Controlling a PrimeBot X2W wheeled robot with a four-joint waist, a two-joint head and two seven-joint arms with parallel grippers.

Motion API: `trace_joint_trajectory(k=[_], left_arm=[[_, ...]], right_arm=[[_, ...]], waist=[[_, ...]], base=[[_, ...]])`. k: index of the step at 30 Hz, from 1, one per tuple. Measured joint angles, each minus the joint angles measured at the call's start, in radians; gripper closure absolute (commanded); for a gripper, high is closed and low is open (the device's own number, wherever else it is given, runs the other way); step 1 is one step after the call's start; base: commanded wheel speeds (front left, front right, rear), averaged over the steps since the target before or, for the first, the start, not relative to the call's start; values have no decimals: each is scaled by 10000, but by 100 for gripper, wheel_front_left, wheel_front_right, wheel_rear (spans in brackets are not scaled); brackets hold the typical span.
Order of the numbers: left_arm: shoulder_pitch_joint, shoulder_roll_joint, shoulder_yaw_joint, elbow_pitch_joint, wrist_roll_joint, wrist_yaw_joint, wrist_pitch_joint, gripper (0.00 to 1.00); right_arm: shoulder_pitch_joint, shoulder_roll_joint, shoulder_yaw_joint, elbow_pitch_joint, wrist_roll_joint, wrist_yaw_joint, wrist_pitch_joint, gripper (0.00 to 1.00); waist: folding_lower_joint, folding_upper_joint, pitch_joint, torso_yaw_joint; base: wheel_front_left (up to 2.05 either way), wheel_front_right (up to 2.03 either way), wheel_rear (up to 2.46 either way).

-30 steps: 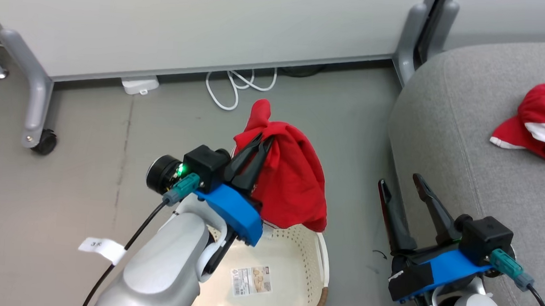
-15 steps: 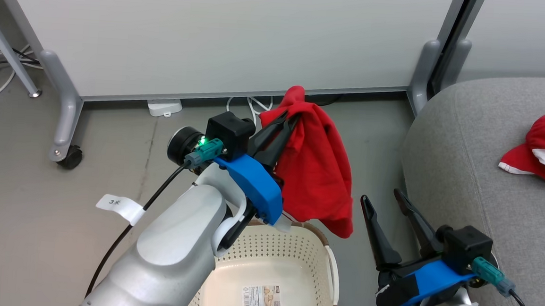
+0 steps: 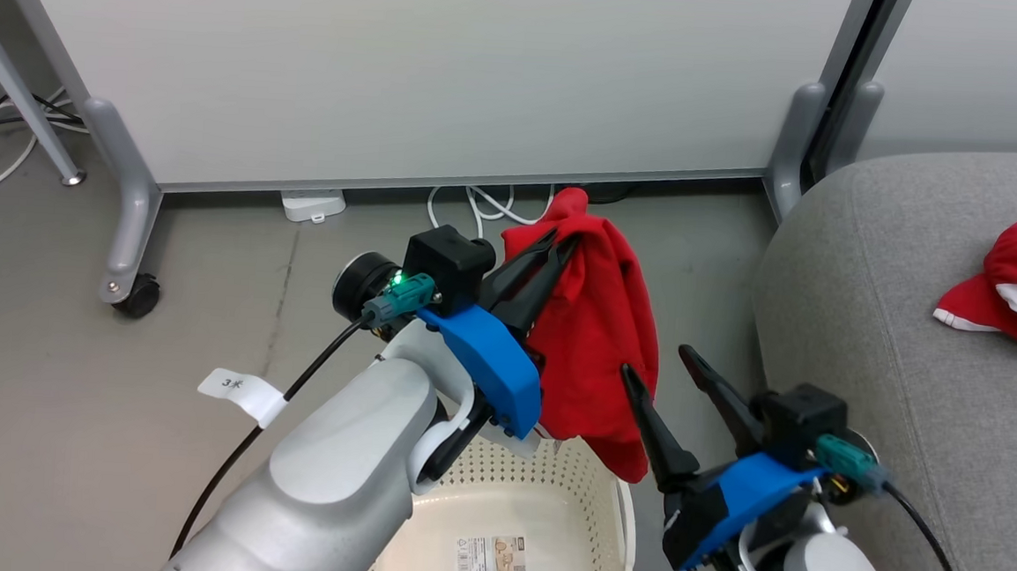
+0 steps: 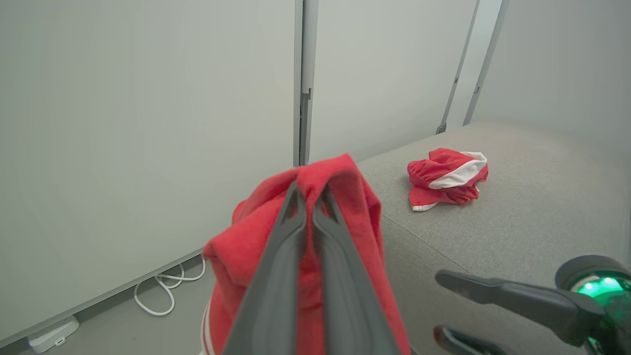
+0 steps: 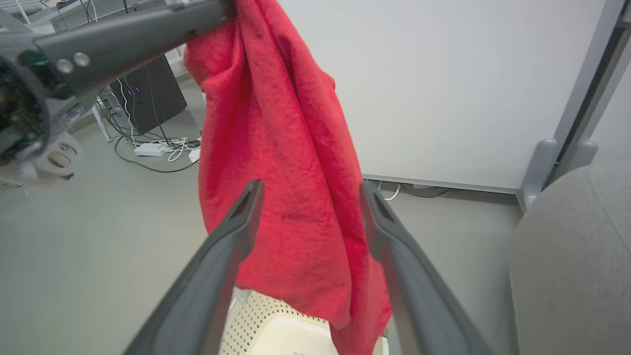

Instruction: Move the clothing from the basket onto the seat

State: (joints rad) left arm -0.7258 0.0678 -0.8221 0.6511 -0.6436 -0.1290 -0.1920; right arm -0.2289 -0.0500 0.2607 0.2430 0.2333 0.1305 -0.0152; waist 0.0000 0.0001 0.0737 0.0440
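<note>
My left gripper (image 3: 562, 238) is shut on the top of a red piece of clothing (image 3: 599, 326), which hangs down over the far rim of the cream basket (image 3: 480, 469). The left wrist view has the fingers (image 4: 310, 192) pinching a fold of the fabric (image 4: 355, 207). My right gripper (image 3: 654, 361) stands open just right of the hanging cloth, with the fabric (image 5: 286, 123) straight ahead of its tips (image 5: 311, 187). A second red and white garment (image 3: 1016, 290) lies on the grey seat (image 3: 896, 300).
White partition panels (image 3: 451, 70) on grey feet with a caster (image 3: 137, 294) stand behind. White cables (image 3: 487, 205) and a power strip (image 3: 312, 205) lie on the floor by the panel. The basket's bottom carries a paper label (image 3: 492, 560).
The head camera has tilted up. My left gripper has raised the red garment off the basket and drifted slightly right. My right gripper has swung left, close to the hanging cloth.
</note>
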Motion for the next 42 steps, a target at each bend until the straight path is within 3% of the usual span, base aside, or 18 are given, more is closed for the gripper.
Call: trace_joint_trajectory(k=[11,26,27,28,42], left_arm=[[-215,-19,-587,-13,-324,-2,-33,100],[-528,-75,-1296,-119,-786,-2,-38,100],[-536,-75,-1329,-109,-798,-2,-48,100],[-545,-77,-1356,-102,-826,-2,-50,100],[-602,-84,-1569,209,-1104,-2,-224,100]], right_arm=[[-1545,0,546,1906,-146,0,140,0],[-2784,2,1906,3536,1028,0,-219,0],[-2852,2,1987,3647,1122,0,-240,61],[-2916,2,2061,3768,1191,0,-297,97],[-3312,2,2474,4857,1753,0,-926,100]], waist=[[0,0,43,181],[1,0,-36,164],[0,0,-57,154],[1,0,-80,145],[0,0,-318,-9]], base=[[0,0,0],[0,0,0],[0,0,0],[0,0,0],[0,0,0]])
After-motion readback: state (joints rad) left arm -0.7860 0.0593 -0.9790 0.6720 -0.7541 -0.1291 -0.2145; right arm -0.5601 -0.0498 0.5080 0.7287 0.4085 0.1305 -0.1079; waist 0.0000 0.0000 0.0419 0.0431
